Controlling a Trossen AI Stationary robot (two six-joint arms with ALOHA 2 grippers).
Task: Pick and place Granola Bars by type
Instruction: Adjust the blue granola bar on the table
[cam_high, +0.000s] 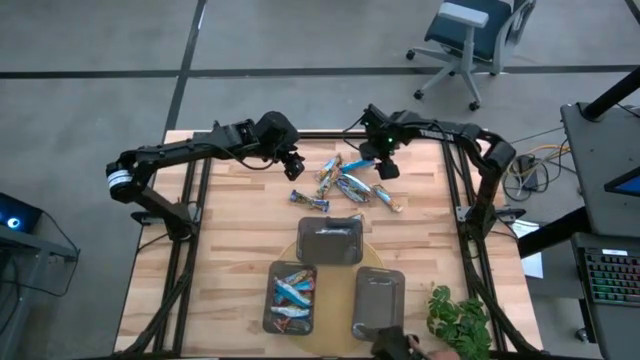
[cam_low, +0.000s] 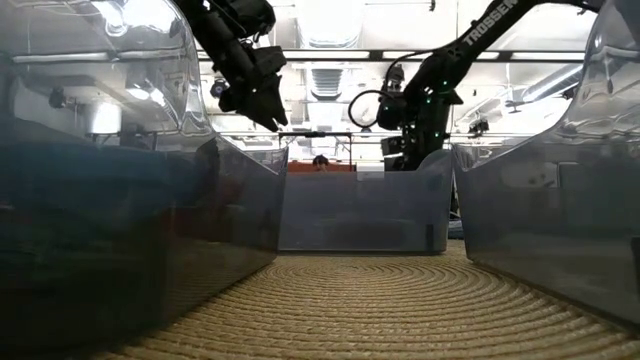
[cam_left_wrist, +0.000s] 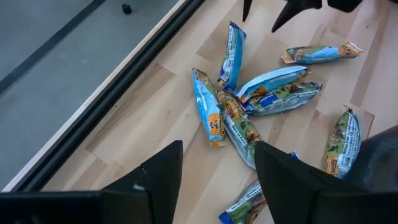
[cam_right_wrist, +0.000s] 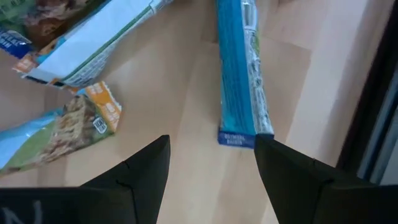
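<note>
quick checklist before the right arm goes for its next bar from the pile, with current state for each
1. Right gripper open and empty: ok, both fingers apart, nothing between them.
2. A bar lined up ahead of it: ok, a blue bar lies on bare wood just beyond the fingers.
3. That bar free of neighbours: ok in the right wrist view; the white-and-blue bar lies apart from it.
4. Left gripper out of the way: ok, open and empty, at the pile's other side.
5. Trays ready: the left tray holds blue bars; the middle tray and right tray look empty.
6. Which tray suits this type: cannot tell.
</note>
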